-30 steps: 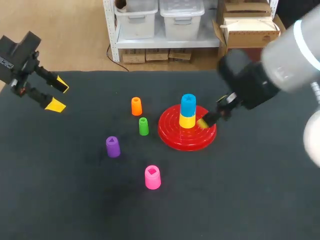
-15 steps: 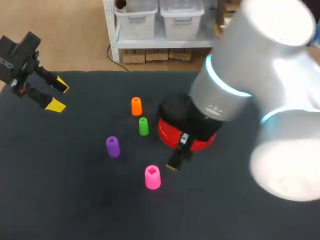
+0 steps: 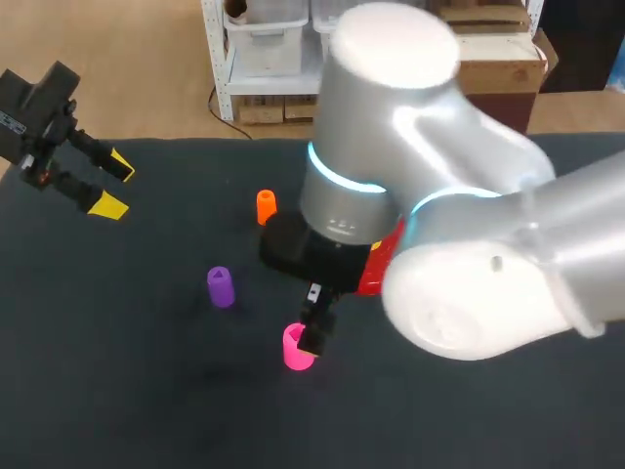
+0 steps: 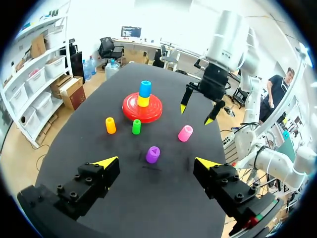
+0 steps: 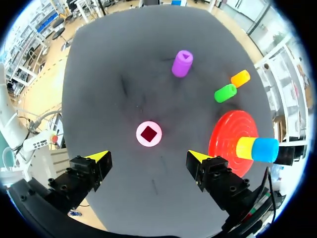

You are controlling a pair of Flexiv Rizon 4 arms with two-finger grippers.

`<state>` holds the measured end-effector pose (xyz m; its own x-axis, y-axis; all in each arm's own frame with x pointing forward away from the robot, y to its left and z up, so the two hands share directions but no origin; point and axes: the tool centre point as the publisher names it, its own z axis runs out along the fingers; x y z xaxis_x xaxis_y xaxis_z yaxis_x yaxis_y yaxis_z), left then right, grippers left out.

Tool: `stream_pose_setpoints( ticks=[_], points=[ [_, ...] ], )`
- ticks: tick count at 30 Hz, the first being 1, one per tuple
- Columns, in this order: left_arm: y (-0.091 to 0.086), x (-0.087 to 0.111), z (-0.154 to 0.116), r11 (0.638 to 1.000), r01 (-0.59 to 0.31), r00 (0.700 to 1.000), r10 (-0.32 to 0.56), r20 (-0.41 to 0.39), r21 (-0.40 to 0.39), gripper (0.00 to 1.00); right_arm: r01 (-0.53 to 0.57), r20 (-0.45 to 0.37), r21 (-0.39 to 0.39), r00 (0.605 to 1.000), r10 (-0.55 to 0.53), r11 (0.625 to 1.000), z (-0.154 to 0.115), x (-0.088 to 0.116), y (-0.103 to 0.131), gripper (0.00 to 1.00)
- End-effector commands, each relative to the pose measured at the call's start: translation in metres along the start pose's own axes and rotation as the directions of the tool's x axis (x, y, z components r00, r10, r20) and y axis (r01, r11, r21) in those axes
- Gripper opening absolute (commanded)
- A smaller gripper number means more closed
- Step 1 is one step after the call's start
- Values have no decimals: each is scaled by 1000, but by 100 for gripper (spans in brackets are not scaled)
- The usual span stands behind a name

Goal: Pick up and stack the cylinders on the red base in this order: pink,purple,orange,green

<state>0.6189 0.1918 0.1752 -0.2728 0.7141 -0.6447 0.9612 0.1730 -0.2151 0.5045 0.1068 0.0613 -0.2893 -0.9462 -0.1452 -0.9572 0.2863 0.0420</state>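
The pink cylinder stands upright on the black table, just ahead of and between the open fingers of my right gripper, which hovers above it without touching. In the head view my right arm covers a small part of the pink cylinder and hides the green one. The purple cylinder, the green and the orange stand loose beyond it. On the red base a yellow cylinder carries a blue one. My left gripper hangs open at the far left.
In the left wrist view, my right gripper hangs over the pink cylinder, with the purple cylinder closer to the left gripper. My right arm's bulk covers the red base from above.
My right arm has swung from beside the red base's stack, leftward and toward the table's front, to a spot over the pink cylinder. Its gripper stayed open. The left arm has not moved.
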Motion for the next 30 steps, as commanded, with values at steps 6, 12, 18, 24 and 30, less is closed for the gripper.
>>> stream_pose_setpoints(
  ticks=[6,12,18,24,30],
  points=[
    [0,1,0,1000,-1,1000,1,1,-1,100,-5,-33,28,999,6,1000,21,-9,3,100],
    [0,1,0,1000,-1,1000,1,1,-1,100,-16,-44,41,999,18,999,30,-12,2,100],
    [0,1,0,1000,-1,1000,1,1,-1,100,-8,-63,38,998,11,999,33,-19,-1,98],
    [0,1,0,1000,-1,1000,1,1,-1,100,5,-74,41,997,-2,999,36,-23,1,90],
    [0,1,0,1000,-1,1000,1,1,-1,100,13,-77,40,997,-10,999,39,-22,3,87]
  ],
)
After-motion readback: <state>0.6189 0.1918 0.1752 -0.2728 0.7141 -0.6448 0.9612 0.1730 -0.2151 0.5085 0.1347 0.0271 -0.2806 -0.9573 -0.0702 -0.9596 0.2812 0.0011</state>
